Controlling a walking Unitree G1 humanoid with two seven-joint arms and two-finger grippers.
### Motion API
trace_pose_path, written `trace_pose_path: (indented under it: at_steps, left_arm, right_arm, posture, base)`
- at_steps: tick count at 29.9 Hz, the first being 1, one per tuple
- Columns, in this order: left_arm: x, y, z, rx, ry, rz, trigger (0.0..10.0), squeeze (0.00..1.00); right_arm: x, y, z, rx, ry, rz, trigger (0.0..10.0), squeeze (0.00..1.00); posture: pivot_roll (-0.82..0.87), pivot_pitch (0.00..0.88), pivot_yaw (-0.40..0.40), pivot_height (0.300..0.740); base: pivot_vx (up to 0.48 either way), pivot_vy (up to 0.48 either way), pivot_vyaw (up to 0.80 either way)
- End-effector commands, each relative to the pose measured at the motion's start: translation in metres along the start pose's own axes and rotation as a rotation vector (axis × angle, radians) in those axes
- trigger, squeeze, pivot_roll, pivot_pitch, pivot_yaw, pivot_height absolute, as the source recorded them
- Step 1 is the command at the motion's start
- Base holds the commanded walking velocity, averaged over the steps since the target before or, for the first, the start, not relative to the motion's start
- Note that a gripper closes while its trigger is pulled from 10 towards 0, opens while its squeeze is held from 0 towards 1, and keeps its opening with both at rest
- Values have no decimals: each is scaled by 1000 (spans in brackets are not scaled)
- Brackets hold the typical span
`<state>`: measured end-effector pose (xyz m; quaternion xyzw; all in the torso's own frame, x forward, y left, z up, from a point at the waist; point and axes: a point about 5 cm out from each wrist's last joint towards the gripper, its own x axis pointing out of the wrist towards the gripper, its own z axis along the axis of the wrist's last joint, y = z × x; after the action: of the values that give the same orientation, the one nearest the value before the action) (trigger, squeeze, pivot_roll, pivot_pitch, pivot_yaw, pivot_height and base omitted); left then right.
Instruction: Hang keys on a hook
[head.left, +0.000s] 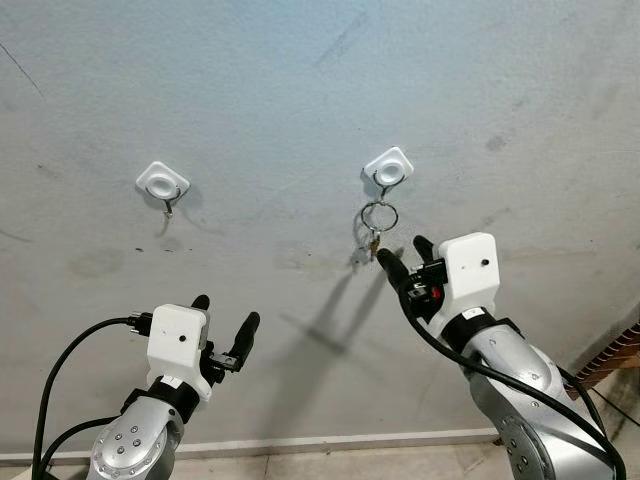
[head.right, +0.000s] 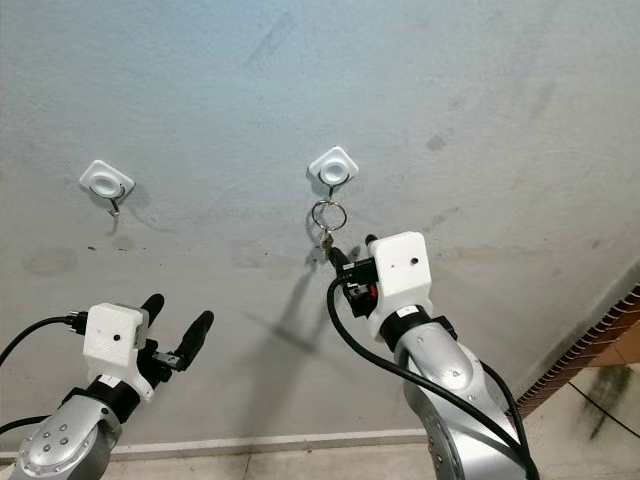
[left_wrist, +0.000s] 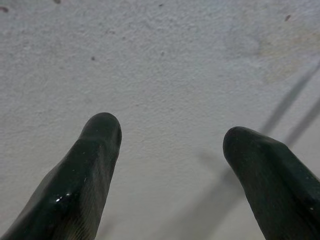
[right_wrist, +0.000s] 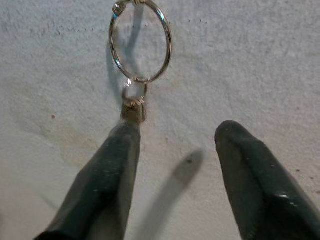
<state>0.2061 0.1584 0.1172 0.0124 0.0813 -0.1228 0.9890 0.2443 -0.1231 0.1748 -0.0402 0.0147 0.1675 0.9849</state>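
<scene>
Right hand (head.left: 402, 258), fingers spread wide and holding nothing, sits just below the keys (head.left: 372, 245), which hang from a key ring (head.left: 380, 215) already looped on the right-hand hook (head.left: 387, 170) of the grey wall (head.left: 300, 90). In the right wrist view one finger (right_wrist: 107, 175) lies just under the small key (right_wrist: 133, 110), touching it or nearly so; contact cannot be confirmed. Left hand (head.left: 225, 325) is likewise open and empty, held low before the wall, well apart from the unused left-hand hook (head.left: 163, 185).

Judged risk: the hang looks complete, so the hazard lies in the retreat. A finger rising or sweeping sideways could catch the key or ring and lift the loop off the hook's short upturned tip, dropping the keys to the floor. A jolt against the hook's adhesive-looking base could also loosen it.
</scene>
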Motion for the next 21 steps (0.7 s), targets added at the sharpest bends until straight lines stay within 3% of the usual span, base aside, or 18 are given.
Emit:
trace_pose_path:
  at_steps: [1, 13, 16, 17, 19, 20, 21]
  left_arm:
    - [1, 6, -2, 12, 19, 36, 10000, 0]
    - [5, 10, 2, 37, 15, 68, 10000, 0]
    - [5, 11, 1, 31, 21, 72, 10000, 0]
    - [5, 10, 1, 29, 23, 72, 10000, 0]
    - [5, 10, 1, 28, 25, 73, 10000, 0]
    - [5, 10, 1, 27, 26, 74, 10000, 0]
    - [5, 10, 0, 23, 27, 76, 10000, 0]
  right_arm:
    - [-4, -3, 4, -13, -29, -25, 10000, 1000]
    - [-13, -16, -8, 17, 4, -159, 10000, 1000]
    - [-14, -18, -11, 34, 24, -171, 10000, 1000]
    - [-15, -18, -11, 36, 25, -175, 10000, 882]
    - [-15, -19, -11, 35, 25, -174, 10000, 882]
    - [-15, -19, -11, 34, 25, -174, 10000, 702]
    - [-14, -19, -11, 34, 25, -173, 10000, 616]
  posture:
    - [55, 0, 21, 740]
    - [46, 5, 27, 740]
    - [46, 5, 27, 740]
    - [44, 9, 27, 740]
    - [44, 9, 27, 740]
    - [42, 11, 26, 740]
    - [42, 11, 26, 740]
  base:
    - [0, 0, 0]
    - [0, 0, 0]
    - [0, 0, -673]
    - [0, 0, -800]
    - [0, 0, -800]
    - [0, 0, -800]
    - [0, 0, -800]
